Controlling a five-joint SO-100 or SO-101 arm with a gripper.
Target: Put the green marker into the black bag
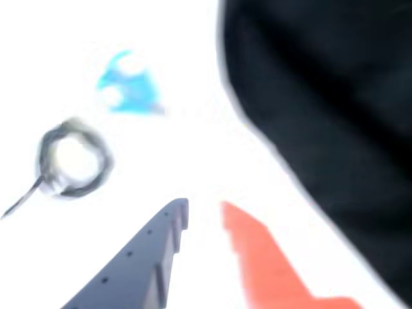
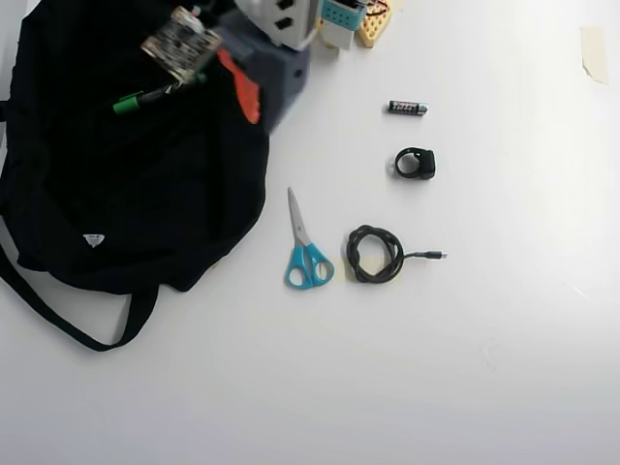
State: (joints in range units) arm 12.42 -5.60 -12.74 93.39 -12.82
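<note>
The black bag [image 2: 126, 194] lies slumped at the left of the overhead view, and its edge fills the right of the wrist view [image 1: 335, 129]. The green marker [image 2: 145, 98] rests on top of the bag's fabric near its upper edge, partly under the arm's wrist board. It is out of the wrist view. My gripper [image 2: 260, 97] hovers blurred at the bag's upper right rim, to the right of the marker. In the wrist view the gripper [image 1: 205, 209] is open over white table, its dark grey finger [image 1: 148, 257] and orange finger [image 1: 257, 257] holding nothing.
Blue-handled scissors [image 2: 305, 247] [image 1: 129, 87] and a coiled black cable [image 2: 376, 254] [image 1: 72, 161] lie right of the bag. A small battery [image 2: 408, 108] and a black ring-shaped part [image 2: 417, 163] sit further back. The arm's base [image 2: 339, 19] stands at the top edge.
</note>
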